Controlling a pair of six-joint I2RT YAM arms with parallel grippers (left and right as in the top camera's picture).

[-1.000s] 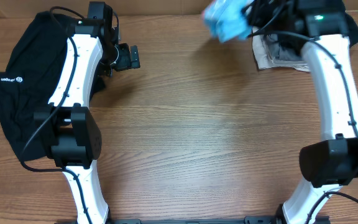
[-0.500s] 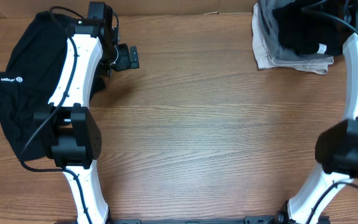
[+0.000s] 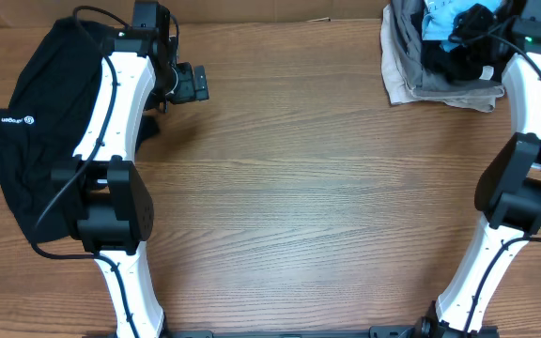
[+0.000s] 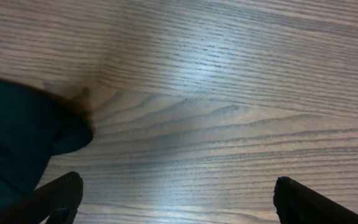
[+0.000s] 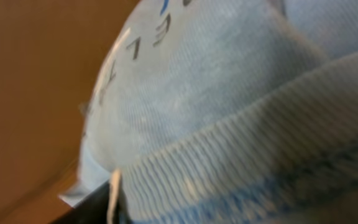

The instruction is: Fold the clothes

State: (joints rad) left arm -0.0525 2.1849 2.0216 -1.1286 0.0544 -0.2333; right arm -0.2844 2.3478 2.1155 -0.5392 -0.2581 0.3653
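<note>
The light blue T-shirt (image 3: 437,21) is bunched on top of the clothes pile at the table's far right corner. In the right wrist view its ribbed collar and printed text (image 5: 229,112) fill the frame. My right gripper (image 3: 465,38) is over the pile, opening to release the T-shirt. The black top (image 3: 26,131) with a small white logo lies spread at the far left, partly under my left arm; its edge shows in the left wrist view (image 4: 17,143). My left gripper (image 3: 192,84) (image 4: 179,205) is open and empty, just above bare wood to the right of the black top.
A pile of grey and beige garments (image 3: 440,89) lies at the far right corner under the T-shirt. The wooden table (image 3: 299,188) spans the view; its back edge runs just behind both grippers.
One second ago my right gripper held the blue T-shirt left of the pile. It then swung right, out of view, and now sits over the pile with the T-shirt. The left arm has not moved.
</note>
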